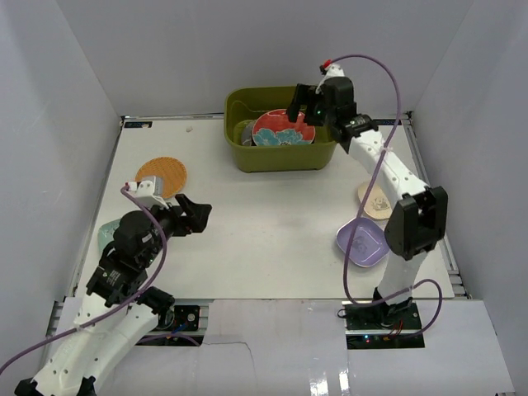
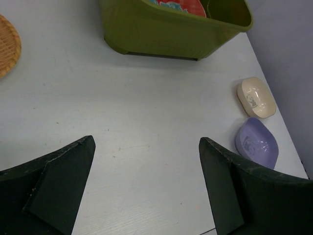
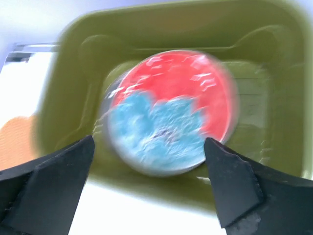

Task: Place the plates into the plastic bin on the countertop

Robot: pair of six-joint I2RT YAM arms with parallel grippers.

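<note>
Plates, where they sit: one red-and-teal plate (image 1: 283,129) is inside the plastic bin (image 1: 280,158); four more lie on the countertop (image 1: 272,223), outside the bin.
Countertop: flat, off-white and rectangular, with white walls (image 1: 247,49) on three sides. The bin stands at its far edge, right of centre.
Right arm (image 1: 396,177): white and black, reaching from the near right corner to the bin.
Left arm (image 1: 124,260): bent and held high over the near left of the countertop.
Plastic bin: olive green and upright, with rounded corners and a flared rim.
Right gripper (image 1: 302,106): over the far right part of the bin, just above the red-and-teal plate. Its wrist view shows both fingers spread wide with nothing between them, and the plate blurred beyond.
Left gripper (image 1: 194,214): fingers spread wide and empty, above bare countertop, well apart from the bin.
Red-and-teal plate: round, red with a teal flower, tilted with its face toward the near side. The edge of a grey dish (image 1: 245,132) shows just to its left.
Lavender plate (image 1: 361,243): squarish, near right, beside the right arm's base.
Orange plate (image 1: 161,176): round, on the left, well apart from the bin.
Cream plate (image 1: 373,200): squarish, just beyond the lavender plate, partly hidden by the right arm.
Mint plate (image 1: 106,235): only a pale edge shows, beneath the left arm.
</note>
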